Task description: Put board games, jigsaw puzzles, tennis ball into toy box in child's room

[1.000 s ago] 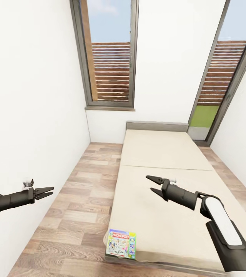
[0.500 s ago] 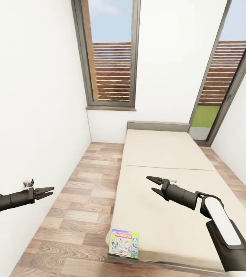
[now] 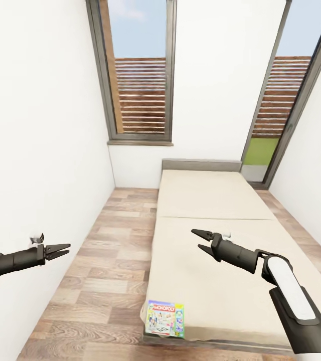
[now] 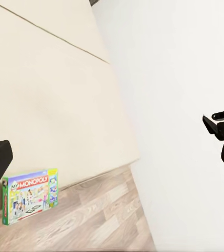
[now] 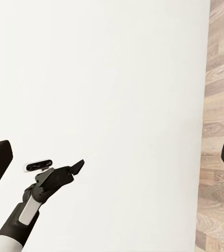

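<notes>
the whole view has shifted a little, so the camera moved, not the things. the monopoly box [image 3: 166, 319] lies flat at the near corner of the bed [image 3: 215, 195], likely light and stiff (best pinched at its overhanging edge). right pincer [image 3: 199, 240] spread apart above the mattress; left pincer [image 3: 64, 249] spread apart too.
</notes>
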Robot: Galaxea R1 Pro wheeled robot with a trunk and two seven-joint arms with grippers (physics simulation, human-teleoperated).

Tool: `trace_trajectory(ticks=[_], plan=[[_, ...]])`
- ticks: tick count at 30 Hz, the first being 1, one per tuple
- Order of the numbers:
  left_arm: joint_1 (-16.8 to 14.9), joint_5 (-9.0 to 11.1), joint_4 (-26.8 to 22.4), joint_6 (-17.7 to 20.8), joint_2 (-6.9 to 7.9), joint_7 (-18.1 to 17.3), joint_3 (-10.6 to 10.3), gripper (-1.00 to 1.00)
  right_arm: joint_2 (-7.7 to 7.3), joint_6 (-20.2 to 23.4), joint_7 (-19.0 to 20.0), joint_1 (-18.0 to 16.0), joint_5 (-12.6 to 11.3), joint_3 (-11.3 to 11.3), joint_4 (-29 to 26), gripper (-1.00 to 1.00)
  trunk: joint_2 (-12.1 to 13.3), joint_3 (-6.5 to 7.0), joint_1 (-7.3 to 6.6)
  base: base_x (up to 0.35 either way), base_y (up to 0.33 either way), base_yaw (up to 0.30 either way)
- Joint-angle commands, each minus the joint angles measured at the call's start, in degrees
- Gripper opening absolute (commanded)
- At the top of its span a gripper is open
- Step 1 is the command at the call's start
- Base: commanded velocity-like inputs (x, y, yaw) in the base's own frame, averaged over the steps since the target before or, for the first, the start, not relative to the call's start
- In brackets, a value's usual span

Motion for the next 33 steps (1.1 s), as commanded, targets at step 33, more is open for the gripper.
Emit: trace_trajectory(ticks=[33], plan=[[-0.06,-0.62,-0.02,0.53,-0.03,-0.44,0.32,1.00,0.00,0.23,-0.11,-0.03,0.15,-0.03,-0.02,1.00,-0.12,1.10,0.04,-0.004,0.048,-0.075]])
